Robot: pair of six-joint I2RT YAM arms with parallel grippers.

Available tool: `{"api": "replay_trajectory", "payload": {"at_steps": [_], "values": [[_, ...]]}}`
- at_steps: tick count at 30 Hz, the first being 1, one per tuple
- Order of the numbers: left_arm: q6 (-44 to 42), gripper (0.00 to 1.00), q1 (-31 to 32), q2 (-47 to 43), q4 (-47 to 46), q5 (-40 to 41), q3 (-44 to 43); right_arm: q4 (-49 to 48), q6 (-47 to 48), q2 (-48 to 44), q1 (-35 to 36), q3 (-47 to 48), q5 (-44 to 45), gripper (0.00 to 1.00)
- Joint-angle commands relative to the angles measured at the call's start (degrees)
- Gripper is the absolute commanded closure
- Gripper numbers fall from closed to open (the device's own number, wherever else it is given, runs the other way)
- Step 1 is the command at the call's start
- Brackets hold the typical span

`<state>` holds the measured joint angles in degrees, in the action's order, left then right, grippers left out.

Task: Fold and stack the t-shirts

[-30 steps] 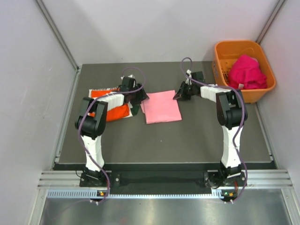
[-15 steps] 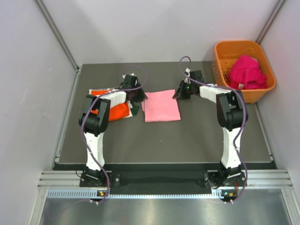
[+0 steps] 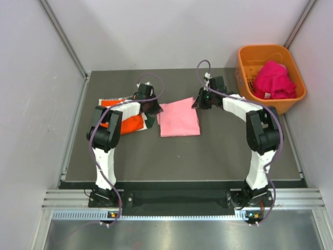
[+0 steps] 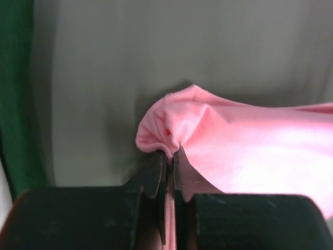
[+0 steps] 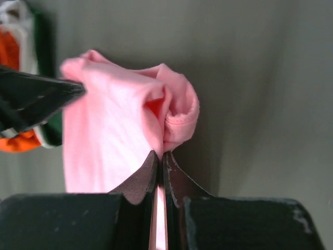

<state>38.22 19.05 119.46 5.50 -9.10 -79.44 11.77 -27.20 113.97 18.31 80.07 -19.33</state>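
Nearest my bases the dark desk [image 3: 182,156] lies bare. Past that strip the pink shirt [image 3: 178,117] lies folded into a rough square, mid-desk, between my two arms.

My left fingers [image 3: 154,106] are pressed together on its far left corner. In the left wrist view the left fingers [image 4: 169,160] pinch a bunched fold of pink shirt [image 4: 250,146], and the cloth puffs up just above the tips. My right fingers [image 3: 200,100] are clamped on the far right corner in the same way. In the right wrist view the right fingers [image 5: 160,159] nip a rolled hem of pink shirt [image 5: 114,135].

Just beside my left fingers, on the left, sits a stack. An orange shirt [image 3: 130,123] shows on top, with a white shirt [image 3: 112,99] edge at its far side and a green shirt [image 3: 150,121] edge on the side facing the pink one. The green shirt [image 4: 15,94] fills the left margin of my left wrist view, close to the pinched corner but not touching it.

Well apart, at the far right corner, stands an orange basket [image 3: 243,65] holding crumpled magenta shirts [image 3: 273,80].
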Motion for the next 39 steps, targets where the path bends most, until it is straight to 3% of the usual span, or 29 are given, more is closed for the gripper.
{"api": "replay_trajectory", "payload": {"at_steps": [1,11,18,22,25,28,29,30,33,39], "values": [[-1.83,1.00,0.81,-6.25,2.85,0.58,3.05,-0.96,2.33,-9.64,2.08,-2.37,2.19,1.00],[-1.39,1.00,1.78,-15.48,2.32,1.11,11.41,2.47,4.26,-14.22,4.11,-5.62,3.95,1.00],[-1.92,1.00,1.87,-12.94,2.85,0.75,10.62,2.91,4.00,-10.80,4.02,-5.45,4.57,1.00],[-2.36,1.00,1.87,-9.87,2.94,0.84,9.22,2.91,4.08,-8.16,4.02,-4.58,4.65,0.95],[-2.97,1.00,1.78,-7.32,3.29,1.02,7.03,2.64,4.00,-6.84,4.02,-4.05,6.14,0.87],[-3.76,1.00,1.78,-5.03,4.08,1.46,5.35,2.47,3.65,-5.87,3.76,-3.70,7.38,0.70],[-4.02,1.00,1.78,-4.59,4.17,1.37,4.48,2.47,3.56,-5.69,3.67,-3.78,7.99,0.62],[-4.46,1.00,1.78,-3.89,4.17,1.46,4.12,1.95,3.38,-5.69,3.58,-3.87,8.26,0.47],[-4.82,1.00,1.69,-2.83,4.87,1.54,2.80,1.50,3.12,-5.25,3.32,-3.79,9.13,0.26],[-5.08,1.00,1.78,-1.86,5.31,1.72,1.48,2.29,3.12,-1.04,2.88,-0.71,9.92,0.14]]}}
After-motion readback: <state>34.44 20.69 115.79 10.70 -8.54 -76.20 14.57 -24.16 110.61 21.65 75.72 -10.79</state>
